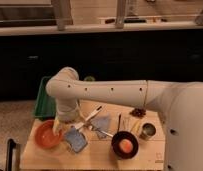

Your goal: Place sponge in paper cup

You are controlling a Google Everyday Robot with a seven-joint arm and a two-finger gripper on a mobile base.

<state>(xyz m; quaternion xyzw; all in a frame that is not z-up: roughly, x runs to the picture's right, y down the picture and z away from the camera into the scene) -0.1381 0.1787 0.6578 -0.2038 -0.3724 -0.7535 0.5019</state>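
Sponge (75, 140) lies flat on the tabletop (95, 159), just right of the orange bowl (42, 137). The hand (59, 126) hangs close by its upper left, and it is open.
Judged light, soft and squashy, neither fragile nor slippery; best pinched across two opposite thick edges. The cup (147, 131) stands well apart to the right. Count: one sponge, one paler blue cloth (101, 123), one orange bowl, one dark bowl (115, 145), one cup, one green tray (42, 100).
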